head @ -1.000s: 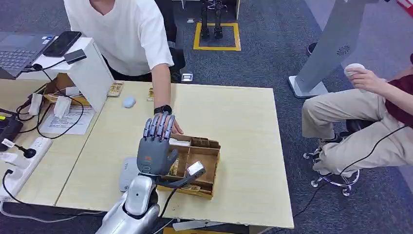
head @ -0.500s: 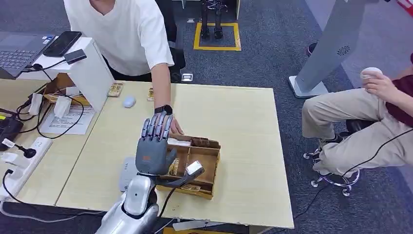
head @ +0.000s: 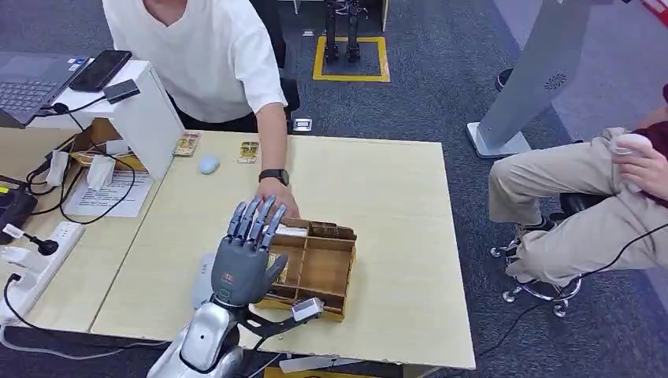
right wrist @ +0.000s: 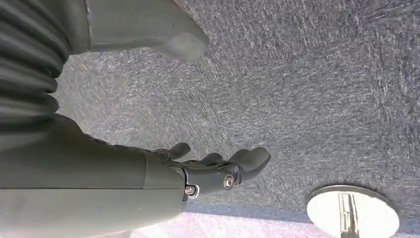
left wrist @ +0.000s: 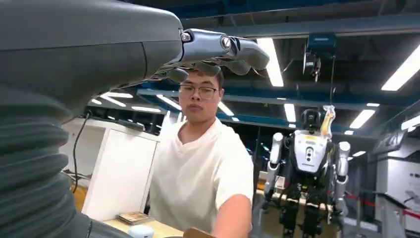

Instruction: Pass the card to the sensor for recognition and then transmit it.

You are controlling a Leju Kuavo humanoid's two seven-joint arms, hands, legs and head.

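Since a second ago our left hand (head: 243,260) has drawn back toward us, and the person's hand (head: 277,198) has slid closer to the wooden tray (head: 319,268). Our fingers (head: 254,218) are spread and straight, holding nothing. Cards lie in the tray's compartments: a pale one (head: 290,231) at its far edge, just at 4 o'clock of the person's hand, and a patterned one (head: 276,270) partly hidden behind our palm; we cannot read either face. A grey sensor (head: 203,277) lies on the desk (head: 394,205), mostly covered by our hand. Our right hand (right wrist: 218,171) hangs over carpet, fingers open and extended, empty.
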